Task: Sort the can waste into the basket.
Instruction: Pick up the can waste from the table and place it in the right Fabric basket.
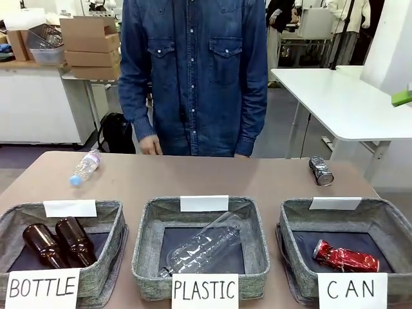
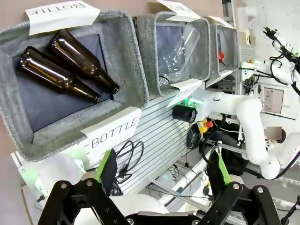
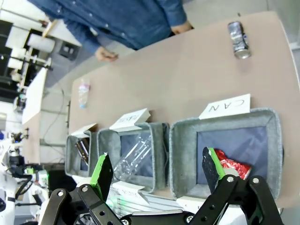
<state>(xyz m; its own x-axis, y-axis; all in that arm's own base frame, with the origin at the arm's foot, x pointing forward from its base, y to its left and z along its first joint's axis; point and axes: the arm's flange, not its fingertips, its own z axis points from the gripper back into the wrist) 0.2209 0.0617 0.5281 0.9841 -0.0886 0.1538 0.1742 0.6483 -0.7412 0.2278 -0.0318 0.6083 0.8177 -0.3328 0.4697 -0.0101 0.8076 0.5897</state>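
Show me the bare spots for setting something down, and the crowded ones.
Widest bare stretch of table: between the small plastic bottle and the dark can. Also the CAN basket floor beyond the red can. Crowded: the near edge, where it, the PLASTIC basket and the BOTTLE basket leave narrow gaps; those two are mostly taken.

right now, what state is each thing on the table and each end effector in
red can, crushed, lying in the CAN basket
silver-black can, on its side on the table, outside the baskets
brown glass bottles, lying in the BOTTLE basket
large clear bottle, lying in the PLASTIC basket
small clear bottle, lying on the table
left end effector, open, empty
right end effector, open, empty
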